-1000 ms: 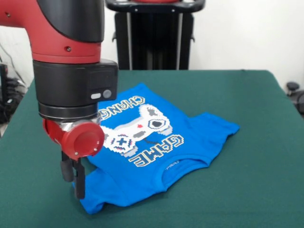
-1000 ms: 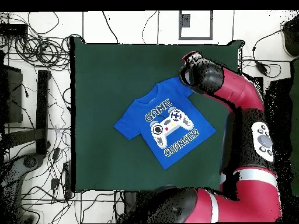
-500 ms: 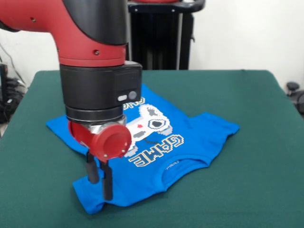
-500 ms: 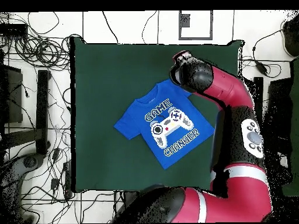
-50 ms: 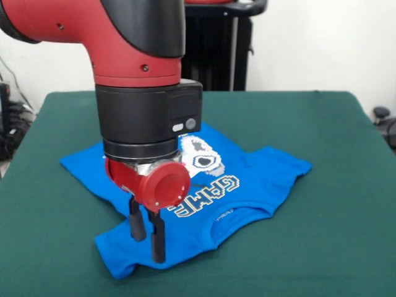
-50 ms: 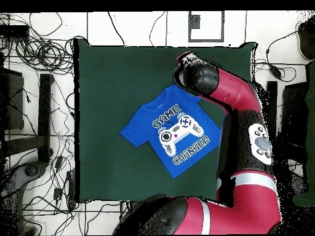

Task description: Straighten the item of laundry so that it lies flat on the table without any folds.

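Note:
The item of laundry (image 5: 260, 176), a bright blue T-shirt with white "GAME CHANGER" lettering and a controller graphic, lies spread out at an angle on the green table (image 5: 334, 124), print side up. In the overhead view the shirt (image 6: 172, 132) sits near the table's middle (image 6: 104, 92). My gripper (image 5: 148, 246) hangs over the bare table just in front of the near left sleeve of the shirt, its two black fingers (image 5: 158, 238) a little apart with nothing between them. From overhead, the arm's wrist (image 6: 195, 75) covers only the edge of that sleeve and hides the gripper.
A black stand (image 5: 204, 49) rises behind the table's far edge. Tangled cables (image 6: 37, 55) lie on the floor beside the table. The red arm (image 6: 246, 135) runs along one side of the table, over its edge.
The arm has moved sideways from just off the sleeve's edge to in front of the sleeve and shoulder. The shirt lies as before.

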{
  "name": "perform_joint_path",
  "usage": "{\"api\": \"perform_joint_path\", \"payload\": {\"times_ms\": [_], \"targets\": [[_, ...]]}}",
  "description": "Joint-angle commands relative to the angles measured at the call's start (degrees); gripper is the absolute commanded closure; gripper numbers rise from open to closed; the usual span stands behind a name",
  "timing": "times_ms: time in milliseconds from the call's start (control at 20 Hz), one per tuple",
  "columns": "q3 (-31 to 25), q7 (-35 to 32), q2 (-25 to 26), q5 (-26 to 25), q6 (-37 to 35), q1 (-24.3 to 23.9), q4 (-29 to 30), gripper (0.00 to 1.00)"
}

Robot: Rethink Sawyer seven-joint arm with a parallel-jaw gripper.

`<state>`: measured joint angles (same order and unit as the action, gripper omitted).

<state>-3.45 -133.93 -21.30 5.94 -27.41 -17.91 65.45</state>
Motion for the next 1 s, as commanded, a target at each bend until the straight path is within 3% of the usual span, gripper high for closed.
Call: {"api": "perform_joint_path", "payload": {"times_ms": [50, 1000], "targets": [[-3.7, -7.4, 5.0, 1.5, 2.4, 2.5, 4.8, 0.0], [-1.8, -6.6, 12.0, 0.8, 8.0, 3.5, -1.2, 0.0]]}}
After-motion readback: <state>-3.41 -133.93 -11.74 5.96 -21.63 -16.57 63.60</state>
